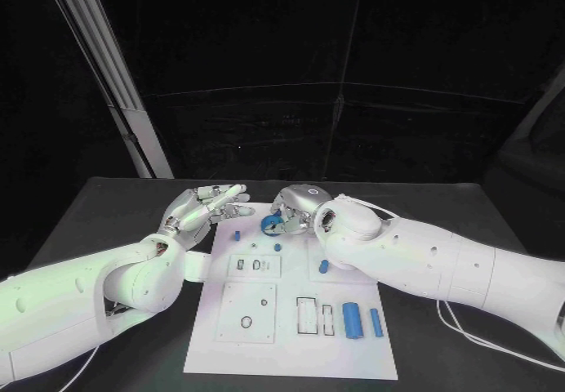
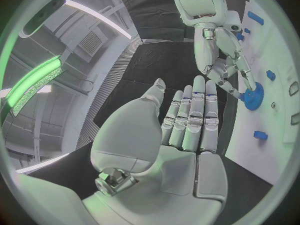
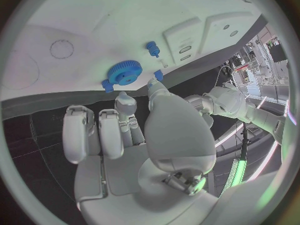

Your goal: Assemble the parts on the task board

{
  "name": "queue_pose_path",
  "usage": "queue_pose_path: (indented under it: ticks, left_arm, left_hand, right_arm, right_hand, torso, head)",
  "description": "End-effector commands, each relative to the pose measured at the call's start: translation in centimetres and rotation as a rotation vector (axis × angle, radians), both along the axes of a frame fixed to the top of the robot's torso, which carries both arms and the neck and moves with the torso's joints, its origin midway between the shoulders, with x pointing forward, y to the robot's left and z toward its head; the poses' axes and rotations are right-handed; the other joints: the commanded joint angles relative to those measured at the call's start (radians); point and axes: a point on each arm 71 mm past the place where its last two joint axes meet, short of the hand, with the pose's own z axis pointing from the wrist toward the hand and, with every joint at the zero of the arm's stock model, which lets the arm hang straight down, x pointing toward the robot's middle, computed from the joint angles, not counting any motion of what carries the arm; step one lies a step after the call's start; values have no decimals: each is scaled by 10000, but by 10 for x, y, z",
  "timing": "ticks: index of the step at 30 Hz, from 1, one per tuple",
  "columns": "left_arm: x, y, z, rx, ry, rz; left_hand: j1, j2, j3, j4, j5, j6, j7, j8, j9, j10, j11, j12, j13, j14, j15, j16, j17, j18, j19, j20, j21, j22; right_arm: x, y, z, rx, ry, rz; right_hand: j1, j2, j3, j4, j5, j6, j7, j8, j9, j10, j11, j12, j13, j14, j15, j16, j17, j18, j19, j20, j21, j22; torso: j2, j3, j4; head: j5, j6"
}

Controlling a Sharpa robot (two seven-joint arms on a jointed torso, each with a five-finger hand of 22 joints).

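Left hand (image 1: 206, 206) flat, fingers straight and together, holding nothing, beside the task board (image 1: 295, 327). Right hand (image 1: 295, 211) fingers curled down, tips touching one blue gear (image 1: 272, 226) on the board; grip unclear. Two blue cylinders (image 1: 351, 317) lie well behind the right hand.

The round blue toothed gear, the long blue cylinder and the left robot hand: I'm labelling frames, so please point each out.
Round blue toothed gear (image 3: 125, 72): right wrist view, on its flat face.
Long blue cylinder (image 1: 351, 317): head view, mid-length on its side.
Left robot hand (image 2: 187, 120): left wrist view, on the extended fingers.
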Motion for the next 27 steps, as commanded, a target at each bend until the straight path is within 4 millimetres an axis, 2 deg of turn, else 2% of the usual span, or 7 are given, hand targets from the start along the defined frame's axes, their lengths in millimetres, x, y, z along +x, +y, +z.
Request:
queue_pose_path:
  ticks: [1,7,10,14,17,22,27]
  left_arm:
    - [0,-1,1,-81,-59,-112]
    - [0,0,1,-69,-64,-82]
    - [1,1,1,-66,-71,-63]
    - [1,4,1,-56,-84,-17]
    - [1,5,1,-62,-94,-9]
    - [1,4,1,-107,-83,-51]
    - [1,3,1,-135,-55,-70]
  left_hand:
    - [20,106,10,-63,-3,26,1,-64,-2,-38,-5,-55,-10,-71,4,-43,10,67,-18,56,-66,-9]
    - [20,106,10,-63,-3,26,1,-64,-2,-38,-5,-55,-10,-71,4,-43,10,67,-18,56,-66,-9]
    - [20,106,10,-63,-3,26,1,-64,-2,-38,-5,-55,-10,-71,4,-43,10,67,-18,56,-66,-9]
    - [21,108,16,-76,-3,22,2,-74,-3,-41,-3,-65,-11,-71,5,-52,17,67,-17,57,-70,-15]
    - [22,111,19,-79,-3,25,0,-74,-3,-39,-4,-65,-11,-71,5,-53,18,67,-17,57,-70,-16]
    - [26,120,27,-84,-2,33,-5,-72,-1,-31,-8,-65,-10,-70,4,-57,21,67,-16,57,-71,-18]
    - [31,136,42,-97,0,54,-15,-68,3,-5,-16,-61,-6,-64,0,-63,29,69,-13,55,-73,-23]
  right_arm:
    - [0,-2,6,542,-417,11]
    - [-2,-17,11,1243,-719,7]
    - [-5,-33,12,1655,-457,109]
    - [-8,-69,8,2505,841,552]
    - [-10,-96,8,3021,1317,687]
    - [-10,-140,8,3700,1609,202]
    - [-7,-175,3,4071,1740,-461]
  right_hand:
    - [21,85,-50,-38,76,81,17,34,7,70,-6,38,16,513,31,5,13,-89,70,-2,27,612]
    - [320,220,51,-144,382,9,25,-32,-24,74,-10,87,79,508,22,-8,-3,-89,70,-19,28,613]
    - [655,291,149,-300,373,60,8,-21,-18,58,-29,96,105,503,7,-21,-22,-84,56,-30,20,595]
    - [1410,319,340,-793,28,166,-25,12,-10,-28,-73,-9,53,484,-33,-61,-79,-72,12,-64,-7,541]
    - [1821,315,440,-1109,15,266,-32,43,-4,-56,-90,-42,45,483,-48,-70,-76,-68,-8,-84,-21,520]
    - [1925,234,411,-1234,9,318,-38,52,-6,-45,-95,-40,54,488,-52,-65,-54,-72,0,-90,-19,536]
    - [1917,145,331,-1283,75,273,-33,9,-25,-44,-89,-61,43,491,-50,-63,-38,-74,3,-92,-19,543]
  torso:
    - [2,-10,8]
    - [-14,1,-10]
    - [-22,6,-25]
    - [-56,22,-116]
    - [-86,50,-206]
    - [-129,72,-286]
    - [-139,128,-332]
  head:
    - [-7,1]
    - [-1,27]
    - [-22,60]
    - [11,102]
    - [21,115]
    - [-206,179]
    - [-304,175]
